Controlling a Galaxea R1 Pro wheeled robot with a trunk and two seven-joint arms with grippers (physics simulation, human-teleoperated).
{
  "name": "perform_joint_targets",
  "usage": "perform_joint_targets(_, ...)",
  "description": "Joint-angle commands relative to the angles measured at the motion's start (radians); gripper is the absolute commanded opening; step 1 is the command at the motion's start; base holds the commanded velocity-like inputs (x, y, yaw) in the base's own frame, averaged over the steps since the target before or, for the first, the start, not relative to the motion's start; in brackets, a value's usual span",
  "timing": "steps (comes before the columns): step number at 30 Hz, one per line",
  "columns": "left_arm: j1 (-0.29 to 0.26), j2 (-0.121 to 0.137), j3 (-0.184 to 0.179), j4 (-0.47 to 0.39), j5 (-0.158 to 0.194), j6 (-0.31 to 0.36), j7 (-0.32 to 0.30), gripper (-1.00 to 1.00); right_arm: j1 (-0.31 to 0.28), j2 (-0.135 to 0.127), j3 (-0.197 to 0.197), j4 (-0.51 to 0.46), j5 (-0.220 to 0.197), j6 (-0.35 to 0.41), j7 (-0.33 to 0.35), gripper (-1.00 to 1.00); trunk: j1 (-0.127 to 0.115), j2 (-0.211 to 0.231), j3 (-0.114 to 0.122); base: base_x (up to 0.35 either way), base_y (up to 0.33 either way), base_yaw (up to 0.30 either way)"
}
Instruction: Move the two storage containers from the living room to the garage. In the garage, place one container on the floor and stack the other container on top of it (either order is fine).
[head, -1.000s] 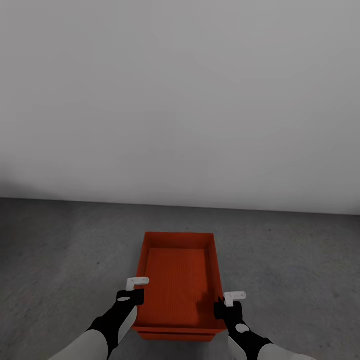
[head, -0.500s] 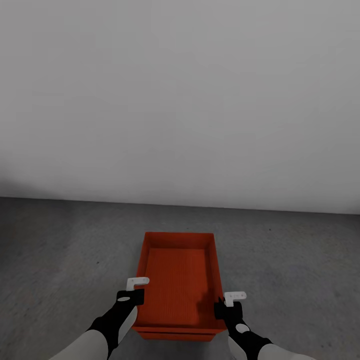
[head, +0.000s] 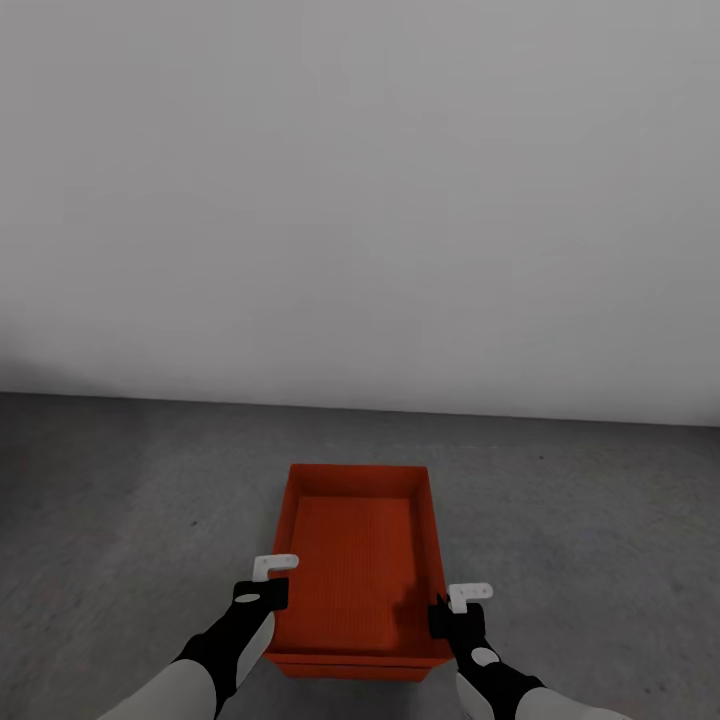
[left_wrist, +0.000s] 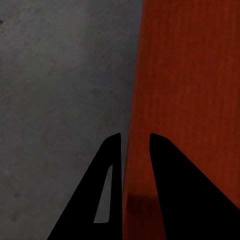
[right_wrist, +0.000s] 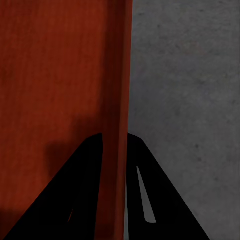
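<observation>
You are facing a plain white wall (head: 360, 200), and below it the dark grey concrete floor (head: 120, 500) of the garage runs back to meet it. Take the storage container (head: 355, 560) as your landmark: the orange-red tray sits in front of you, its long axis pointing toward the wall and its far end well short of it. Along its near edge a second orange lip shows just beneath the rim, which may be the other container under it, though from the head view you cannot be sure. Whether the container rests on the floor or is held just above it is also hard to judge.

Your left gripper (head: 272, 585) is at the container's left wall, near its near end. In the left wrist view its dark fingers (left_wrist: 107, 190) stand on either side of that thin wall (left_wrist: 131, 150), clamped on it. Your right gripper (head: 455, 610) is at the container's right wall, also near the near end, and in the right wrist view its fingers (right_wrist: 85, 195) pinch that wall (right_wrist: 121, 100) the same way.
</observation>
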Motion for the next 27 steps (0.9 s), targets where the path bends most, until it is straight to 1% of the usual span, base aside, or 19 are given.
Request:
perform_joint_targets(1, 0.000, -0.001, -0.003, -0.001, 0.007, 0.006, 0.012, -1.00, -0.001, 0.001, -0.018, 0.002, -0.023, -0.008, -0.010, -1.00, 0.000, 0.000, -0.001, 0.000, 0.000, 0.000)
perform_joint_targets(13, 0.000, -0.001, -0.003, -0.001, 0.007, 0.006, 0.012, -1.00, -0.001, 0.001, -0.018, 0.002, -0.023, -0.008, -0.010, -1.00, 0.000, 0.000, -0.001, 0.000, 0.000, 0.000)
perform_joint_targets(22, 0.000, -0.001, -0.003, -0.002, 0.008, 0.006, 0.012, -1.00, -0.001, 0.001, -0.018, 0.002, -0.023, -0.008, -0.010, -1.00, 0.034, -0.063, -0.029, 0.000, 0.000, 0.000)
perform_joint_targets(27, 0.000, -0.001, -0.003, -0.001, 0.007, 0.004, 0.012, -1.00, -0.001, 0.001, -0.018, 0.002, -0.023, -0.008, -0.010, -1.00, 0.034, -0.063, -0.029, 0.000, 0.000, 0.000)
